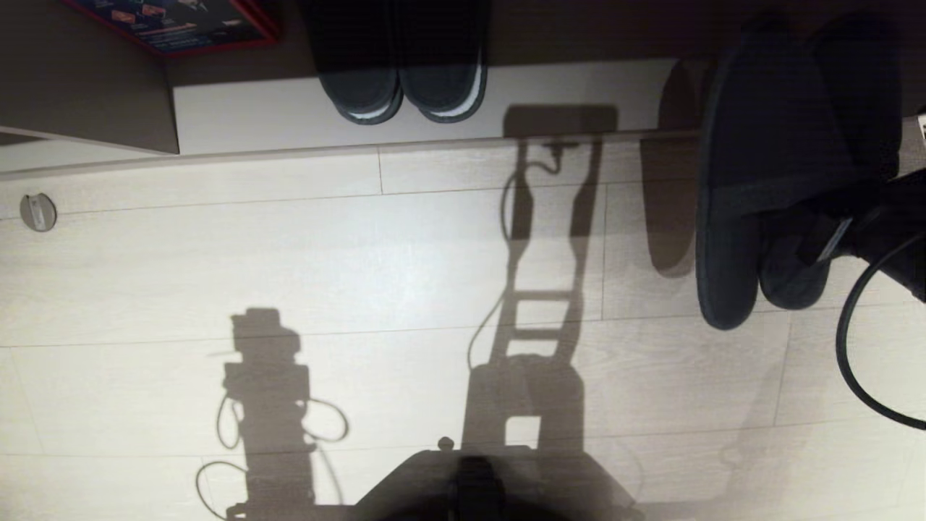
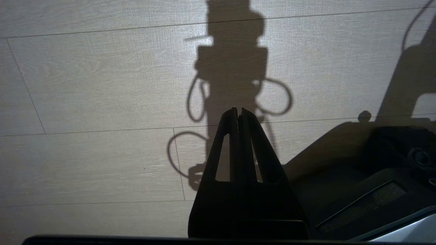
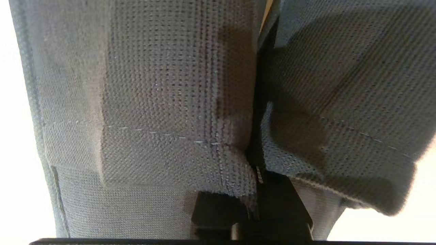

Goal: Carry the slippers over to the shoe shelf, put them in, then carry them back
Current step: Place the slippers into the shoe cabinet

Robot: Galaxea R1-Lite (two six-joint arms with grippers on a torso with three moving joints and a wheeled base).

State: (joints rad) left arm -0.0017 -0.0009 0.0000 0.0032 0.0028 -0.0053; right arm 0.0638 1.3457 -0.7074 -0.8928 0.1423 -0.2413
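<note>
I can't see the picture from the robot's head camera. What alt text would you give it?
The right end effector holds a pair of grey-blue slippers in the air at the right, above a pale wood floor. Ahead, a darker pair with pale rims sits in the low shoe shelf. The robot's shadow falls across the floor.

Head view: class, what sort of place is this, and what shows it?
Probably a home entryway: pale wood-plank floor, a low shoe shelf holding dark slippers, and another pair carried by the right gripper.
</note>
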